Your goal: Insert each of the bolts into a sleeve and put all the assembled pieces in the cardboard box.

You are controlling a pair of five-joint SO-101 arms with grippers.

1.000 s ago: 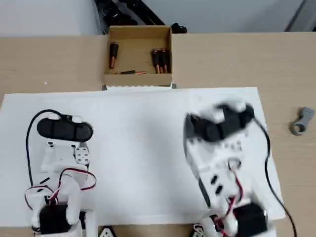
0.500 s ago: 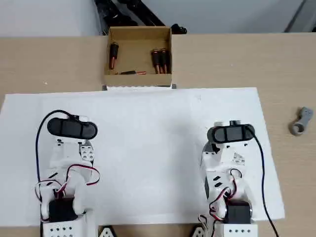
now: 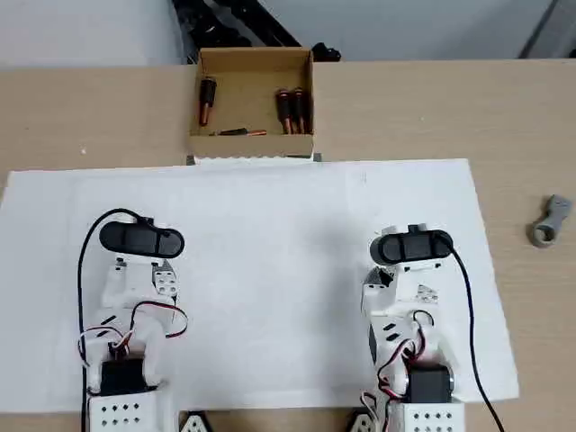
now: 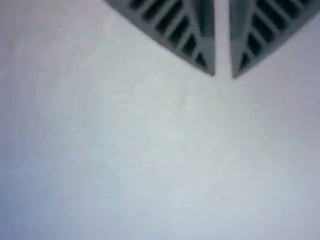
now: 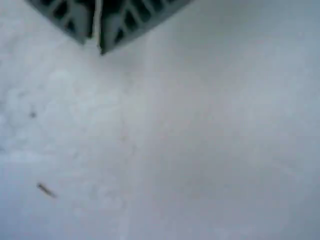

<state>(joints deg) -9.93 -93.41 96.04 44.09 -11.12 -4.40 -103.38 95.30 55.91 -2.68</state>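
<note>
The cardboard box (image 3: 252,144) stands at the far middle of the table. Inside it lie several copper-and-black assembled pieces: one at the left (image 3: 207,97), a pair at the right (image 3: 292,110), one along the front wall (image 3: 241,132). My left arm (image 3: 141,240) is folded at the near left and my right arm (image 3: 412,246) at the near right, both well short of the box. The left gripper (image 4: 223,75) hangs shut just above bare white paper, holding nothing. Equally close to the paper, the right gripper (image 5: 96,45) is shut and holds nothing.
A large white paper sheet (image 3: 270,270) covers the table's middle between the arms and the box. A small grey part (image 3: 549,221) lies on the bare wood at the far right. Dark equipment (image 3: 225,22) sits behind the box.
The right arm has pulled back from the middle of the sheet toward the near edge and folded down. The left arm has settled slightly nearer and to the right.
</note>
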